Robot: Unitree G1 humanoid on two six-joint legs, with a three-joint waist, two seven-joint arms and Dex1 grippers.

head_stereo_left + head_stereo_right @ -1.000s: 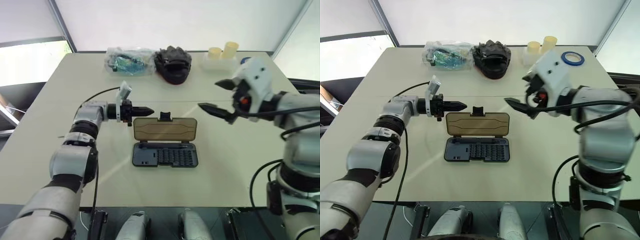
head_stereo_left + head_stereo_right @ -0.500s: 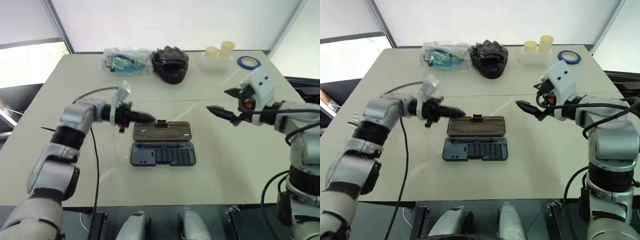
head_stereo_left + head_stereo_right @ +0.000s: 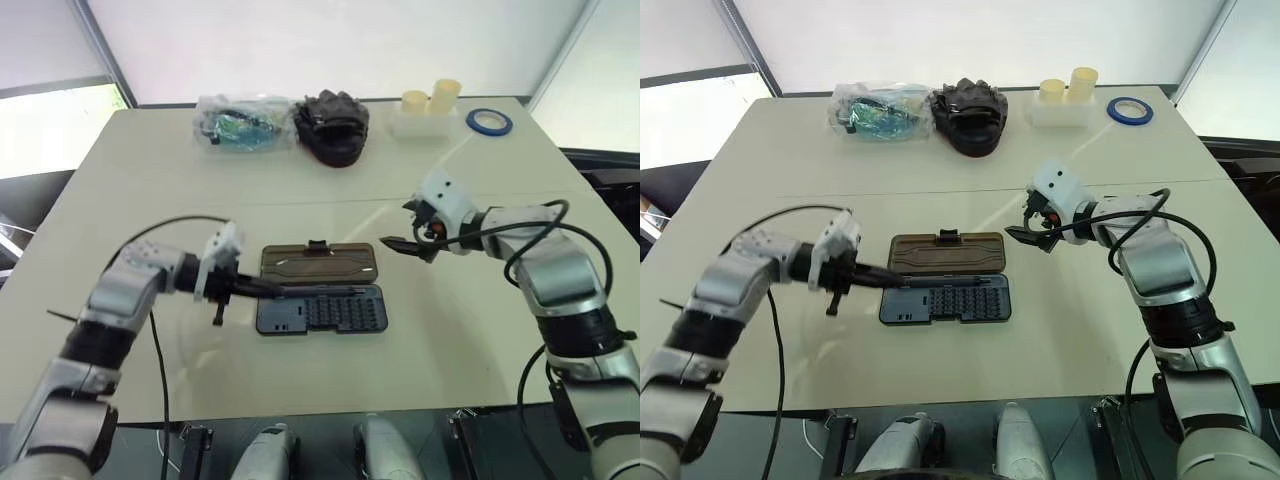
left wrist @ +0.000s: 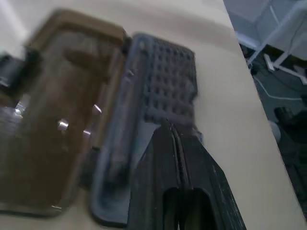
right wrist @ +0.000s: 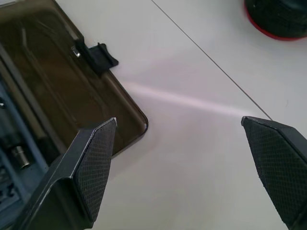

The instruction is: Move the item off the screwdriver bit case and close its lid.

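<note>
The screwdriver bit case lies open at the table's middle, its rows of bits showing. Its smoky-brown lid lies flat behind it, with the black latch tab on the far edge. The item is out of view. My left gripper is shut and empty, its tip over the case's left end by the hinge; the left wrist view has its fingertips above the bit rows. My right gripper hangs open and empty just right of the lid's right end, apart from it.
Along the table's far edge lie a clear plastic bag of parts, a black pouch, a tray with cream cups and a blue tape roll. A black cable loops along my left arm.
My left gripper drew back and down from the lid's far left corner to the case's left end. The right gripper sank toward the lid's right end. The camera view shifted too.
</note>
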